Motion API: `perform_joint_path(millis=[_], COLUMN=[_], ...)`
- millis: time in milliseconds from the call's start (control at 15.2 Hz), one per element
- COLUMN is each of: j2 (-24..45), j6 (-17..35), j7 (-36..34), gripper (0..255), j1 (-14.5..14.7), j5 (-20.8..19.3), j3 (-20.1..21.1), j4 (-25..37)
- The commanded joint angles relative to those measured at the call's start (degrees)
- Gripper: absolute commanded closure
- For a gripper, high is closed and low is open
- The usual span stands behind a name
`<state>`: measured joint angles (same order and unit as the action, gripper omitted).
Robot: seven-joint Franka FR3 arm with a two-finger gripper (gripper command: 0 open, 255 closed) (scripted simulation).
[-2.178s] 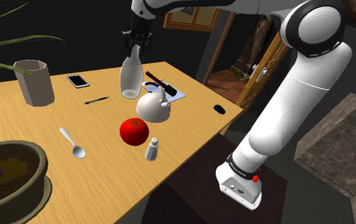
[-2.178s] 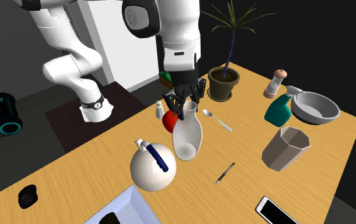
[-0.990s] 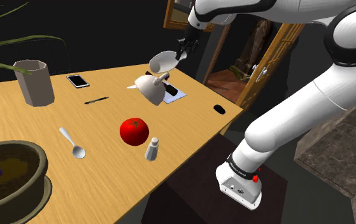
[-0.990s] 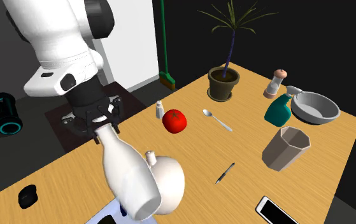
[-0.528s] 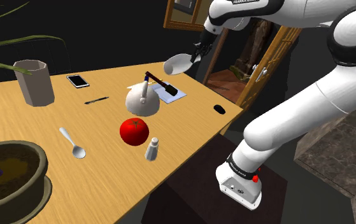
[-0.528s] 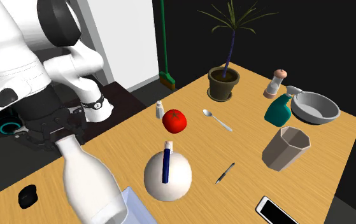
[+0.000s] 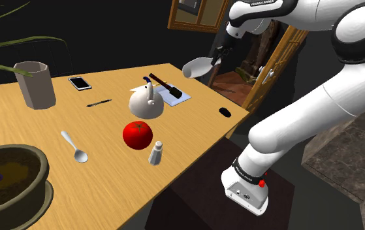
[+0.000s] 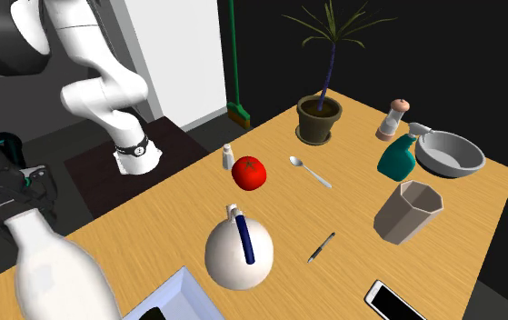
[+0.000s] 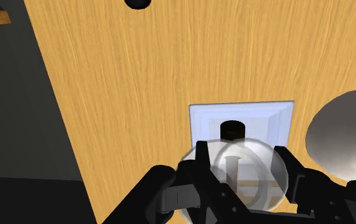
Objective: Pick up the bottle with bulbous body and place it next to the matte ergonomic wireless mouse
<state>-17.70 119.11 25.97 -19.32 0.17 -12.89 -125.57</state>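
My gripper (image 7: 221,52) is shut on the neck of a white, translucent bulbous bottle (image 7: 197,66), which hangs tilted almost level above the table's far right corner in the shoulder view. In the second exterior view the bottle (image 8: 56,273) looms large at the lower left under the gripper (image 8: 6,195). In the wrist view the bottle's round body (image 9: 234,168) shows between and beyond the fingers (image 9: 200,159). The black mouse (image 7: 224,112) lies near the table's edge, below and slightly right of the bottle, and ahead of the gripper as the mouse (image 9: 137,3).
A white kettle (image 7: 147,102) with a dark handle stands mid-table beside a white tray (image 7: 177,97) holding a black object. A red tomato (image 7: 137,135), shaker (image 7: 155,153), spoon (image 7: 74,146), pen (image 7: 98,102), phone (image 7: 79,83), grey cup (image 7: 34,85) and plant pot (image 7: 4,183) spread across the table.
The arm has swung to the shoulder view's right, carrying the bottle past the tray towards the mouse's side. The kettle, tipped a second ago, stands upright again.
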Motion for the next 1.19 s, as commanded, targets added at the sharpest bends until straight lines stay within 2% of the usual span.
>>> perform_joint_path(millis=[0, 594, 1122], j2=[0.91, 7.73, 18.46], j6=[-0.24, -2.14, -5.75], j7=[3.05, 17.26, 30.85], gripper=[255, 255, 255], j1=[-0.87, -4.65, -8.99], j5=[0.18, 2.99, 9.62], j3=[-2.02, -11.18, -18.36], j4=[1.1, 8.78, 20.36])
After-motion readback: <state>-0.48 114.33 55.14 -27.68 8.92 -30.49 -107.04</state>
